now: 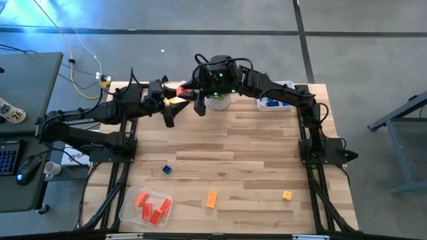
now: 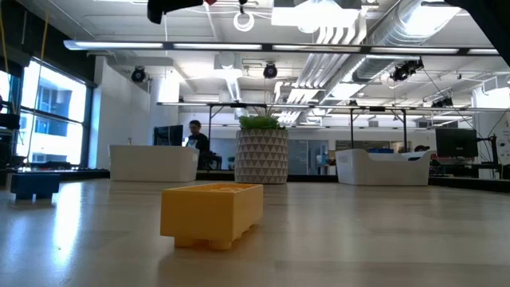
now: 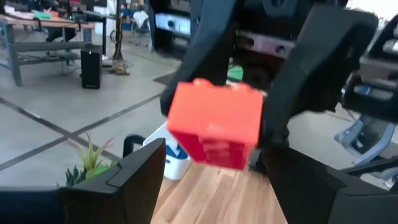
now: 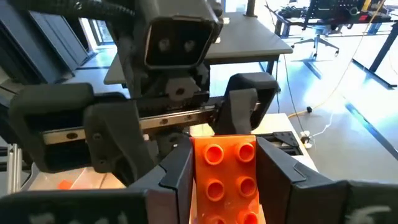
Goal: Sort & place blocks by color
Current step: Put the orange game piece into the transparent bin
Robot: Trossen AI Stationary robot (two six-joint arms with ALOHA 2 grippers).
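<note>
Your right gripper (image 4: 225, 186) pinches the red-orange block (image 4: 227, 174) above the table's far edge, facing the left gripper (image 3: 214, 180) — its fingers spread. It's light, stiff, slick plastic — take its 2 flat sides.

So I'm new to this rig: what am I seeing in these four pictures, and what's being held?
Two dark robot arms work at a wooden table. The overhead picture shows both, meeting above the far edge near a potted plant. The right gripper is shut on a red-orange brick, holding it up to the open left gripper; each wrist camera looks past its own fingers at that brick. The table-height picture looks across the table, with a yellow brick close up. Also on the table: a blue brick, an orange brick, a tray of red-orange bricks, and a far tray with blue ones.
</note>
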